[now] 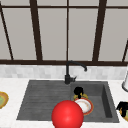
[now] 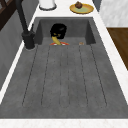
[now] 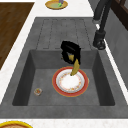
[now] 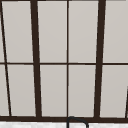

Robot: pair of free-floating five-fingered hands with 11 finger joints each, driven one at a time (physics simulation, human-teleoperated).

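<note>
My left hand hangs in the sink's deep basin, with nothing in its yellow, banana-like fingers. The fingers point down, and their tips reach the white middle of a red-rimmed plate on the basin floor. From the sides, this hand sits near the step between the basin and the ribbed drainer. My right hand hovers at the far right, over a yellow plate on the counter.
A big red ball stands before the sink's front edge. The black faucet rises behind the sink. A small round item lies in the basin corner. Another yellow plate sits on the left counter, and a white container at the right.
</note>
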